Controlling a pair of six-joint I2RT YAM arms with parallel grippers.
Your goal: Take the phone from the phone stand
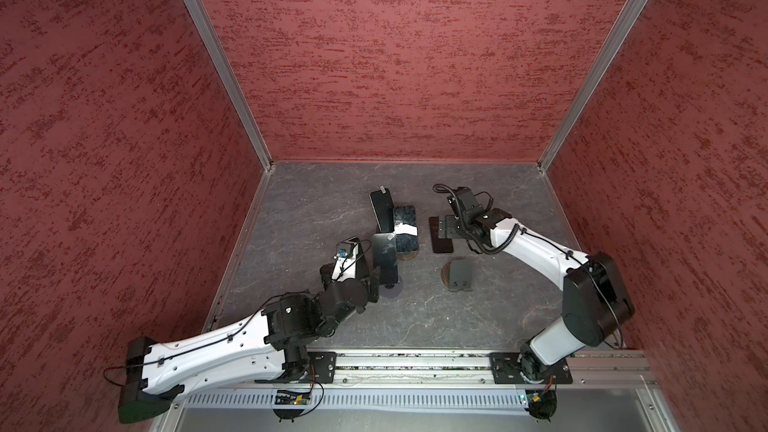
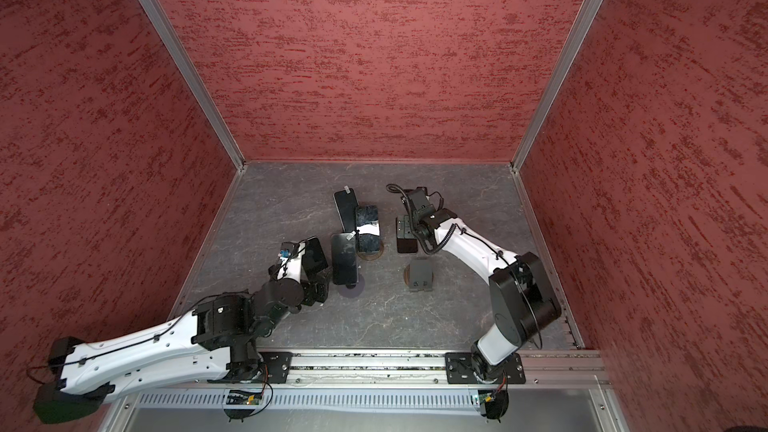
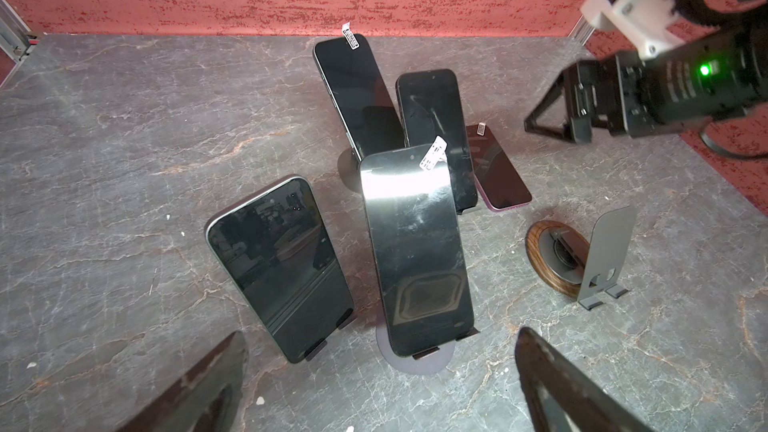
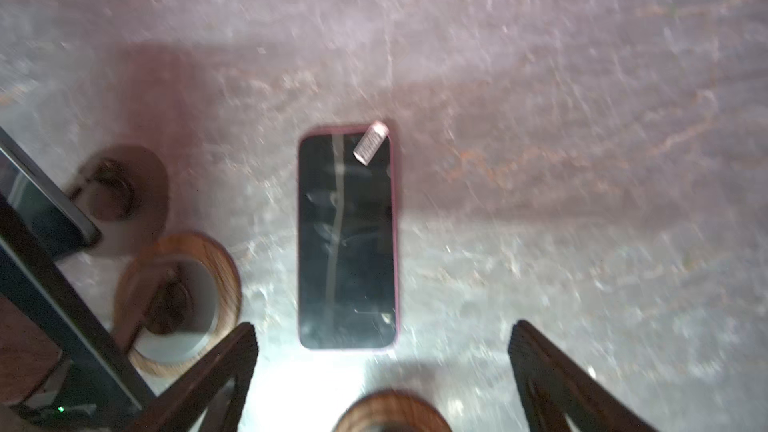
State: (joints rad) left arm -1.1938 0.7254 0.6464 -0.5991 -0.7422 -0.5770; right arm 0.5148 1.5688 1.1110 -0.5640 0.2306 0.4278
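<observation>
Right arm (image 1: 536, 251) hangs over a purple-edged phone (image 4: 347, 238) lying flat, screen up, on the surface (image 1: 316, 209). Right jaws stand wide, nothing between them, clear of the phone. Near it: an empty grey stand (image 1: 459, 274) on a wooden base (image 3: 536, 251). Judged: this phone is off its stand, and the right arm looks set to pick it up. Four more phones sit propped on stands, clustered mid-surface. Nearest the left arm (image 1: 232, 342) are a silver-edged phone (image 3: 280, 268) and a glare-streaked phone (image 3: 415, 251). Left jaws wide, empty, pointed at those two, short of both. If any are to come off, the next move calls for closing across a phone's long edges and lifting it up out of the stand's lip; neighbours stand close, so tipping is a risk. Surface: grey marbled slab, a few pale crumbs. Room: red textured walls (image 1: 395, 56), aluminium corner posts, a front rail (image 1: 415, 361) carrying both arms.
</observation>
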